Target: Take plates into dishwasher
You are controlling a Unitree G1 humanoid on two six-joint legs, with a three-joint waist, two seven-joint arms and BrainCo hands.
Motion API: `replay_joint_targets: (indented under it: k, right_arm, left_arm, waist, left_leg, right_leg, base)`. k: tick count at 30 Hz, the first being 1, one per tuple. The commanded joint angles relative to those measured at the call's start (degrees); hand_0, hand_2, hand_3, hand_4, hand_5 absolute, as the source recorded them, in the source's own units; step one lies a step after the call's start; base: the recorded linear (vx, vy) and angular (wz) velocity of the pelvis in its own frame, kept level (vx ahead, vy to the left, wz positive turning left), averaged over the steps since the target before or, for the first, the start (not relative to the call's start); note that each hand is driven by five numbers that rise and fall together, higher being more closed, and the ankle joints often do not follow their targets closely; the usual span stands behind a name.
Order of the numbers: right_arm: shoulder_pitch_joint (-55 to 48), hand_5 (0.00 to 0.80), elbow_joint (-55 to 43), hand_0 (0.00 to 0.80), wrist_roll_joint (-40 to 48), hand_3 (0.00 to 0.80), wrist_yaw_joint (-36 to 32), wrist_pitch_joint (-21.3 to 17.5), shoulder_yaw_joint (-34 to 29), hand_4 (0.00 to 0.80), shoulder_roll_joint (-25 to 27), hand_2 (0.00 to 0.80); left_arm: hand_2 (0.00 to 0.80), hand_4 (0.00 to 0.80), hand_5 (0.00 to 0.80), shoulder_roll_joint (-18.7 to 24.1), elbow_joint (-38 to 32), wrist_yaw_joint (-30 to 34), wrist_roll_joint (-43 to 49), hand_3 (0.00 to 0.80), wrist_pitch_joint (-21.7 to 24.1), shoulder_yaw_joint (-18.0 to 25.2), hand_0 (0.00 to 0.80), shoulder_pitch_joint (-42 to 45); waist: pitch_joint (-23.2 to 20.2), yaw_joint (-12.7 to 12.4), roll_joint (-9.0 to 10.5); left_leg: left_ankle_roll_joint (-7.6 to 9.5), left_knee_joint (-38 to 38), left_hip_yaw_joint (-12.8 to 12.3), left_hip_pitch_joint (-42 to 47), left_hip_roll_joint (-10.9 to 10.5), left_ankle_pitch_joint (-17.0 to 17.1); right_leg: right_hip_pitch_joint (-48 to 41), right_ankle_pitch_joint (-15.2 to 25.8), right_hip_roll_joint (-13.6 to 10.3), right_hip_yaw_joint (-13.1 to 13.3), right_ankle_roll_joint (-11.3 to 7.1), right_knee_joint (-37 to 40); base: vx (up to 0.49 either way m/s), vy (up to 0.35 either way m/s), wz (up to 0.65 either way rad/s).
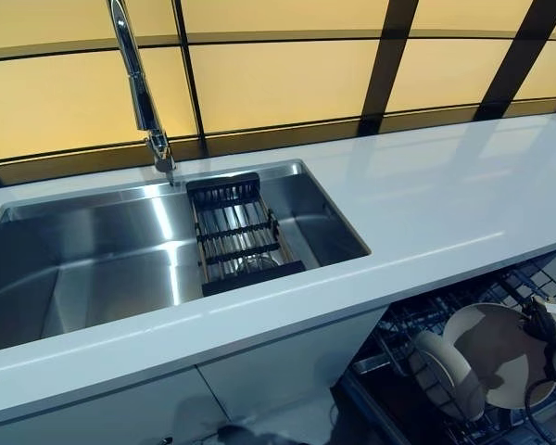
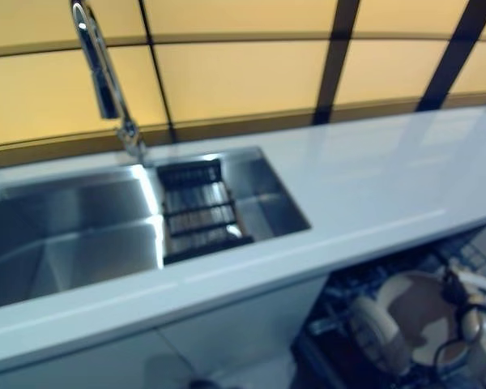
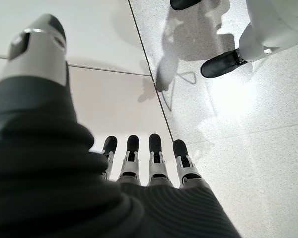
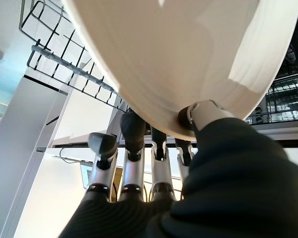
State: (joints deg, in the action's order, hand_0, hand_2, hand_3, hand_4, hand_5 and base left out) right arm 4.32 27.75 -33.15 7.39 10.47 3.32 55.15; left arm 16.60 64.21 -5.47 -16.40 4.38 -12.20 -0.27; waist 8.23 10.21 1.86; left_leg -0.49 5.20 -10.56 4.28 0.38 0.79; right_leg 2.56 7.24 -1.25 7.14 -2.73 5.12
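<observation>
A large cream plate (image 1: 502, 354) stands on edge in the open dishwasher's lower rack (image 1: 410, 321), below the counter at the lower right. My right hand (image 1: 550, 324) is at its right rim. The right wrist view shows that plate (image 4: 188, 54) pinched between my thumb (image 4: 204, 112) and the fingers (image 4: 134, 130) behind it. A second cream plate (image 1: 450, 371) stands upright in the rack just to the left. My left hand (image 3: 154, 163) shows only in its own wrist view, hanging over the pale floor with straight fingers and holding nothing.
A white countertop (image 1: 445, 204) runs across the view above the dishwasher. A steel sink (image 1: 93, 269) with a tall faucet (image 1: 139, 93) holds a dark drying rack (image 1: 236, 232). White cabinet doors (image 1: 287, 362) lie below the sink.
</observation>
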Motion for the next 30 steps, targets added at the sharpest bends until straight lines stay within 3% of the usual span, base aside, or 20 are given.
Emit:
replay_joint_targets:
  k: [1, 14, 30]
  right_arm:
    - [3.71, 0.8, -0.4, 0.8, -3.73, 0.8, 3.46, 1.83, 1.95, 0.8, 0.42, 0.8]
    - [3.77, 0.8, -4.01, 0.8, -3.13, 0.8, 1.27, 4.02, 3.98, 0.8, -3.15, 0.8]
    - [0.73, 0.8, -14.26, 0.8, 3.31, 0.8, -9.1, 5.32, 5.87, 0.8, -8.01, 0.8]
  left_arm:
    - [0.0, 0.0, 0.0, 1.08, 1.22, -0.64, 3.03, 0.0, 1.74, 1.15, 0.0, -1.87]
    - [0.0, 0.0, 0.0, 0.02, 0.93, -1.0, 3.13, 0.0, 1.75, 0.95, 0.0, -1.96]
    - [0.0, 0.0, 0.0, -1.26, 1.62, -1.96, 3.55, 0.0, 2.29, 2.18, 0.0, -1.77]
  waist:
    - [-1.03, -1.34, 1.72]
    - [-0.88, -1.45, 1.47]
    - [-0.92, -0.9, 1.77]
  left_leg:
    - [2.08, -0.45, 4.59, -0.7, -1.7, -2.84]
    - [2.13, -0.47, 4.69, -0.96, -1.8, -2.76]
    - [2.14, -0.4, 4.1, -0.67, -1.57, -2.81]
  right_leg:
    - [1.4, 1.08, -2.05, -1.97, -5.97, -1.77]
    - [1.55, 0.92, -2.09, -1.72, -5.9, -1.9]
    - [1.73, 0.94, -1.67, -0.89, -5.75, -2.11]
  base:
    - [0.0, 0.0, 0.0]
    - [0.0, 0.0, 0.0]
    - [0.0, 0.0, 0.0]
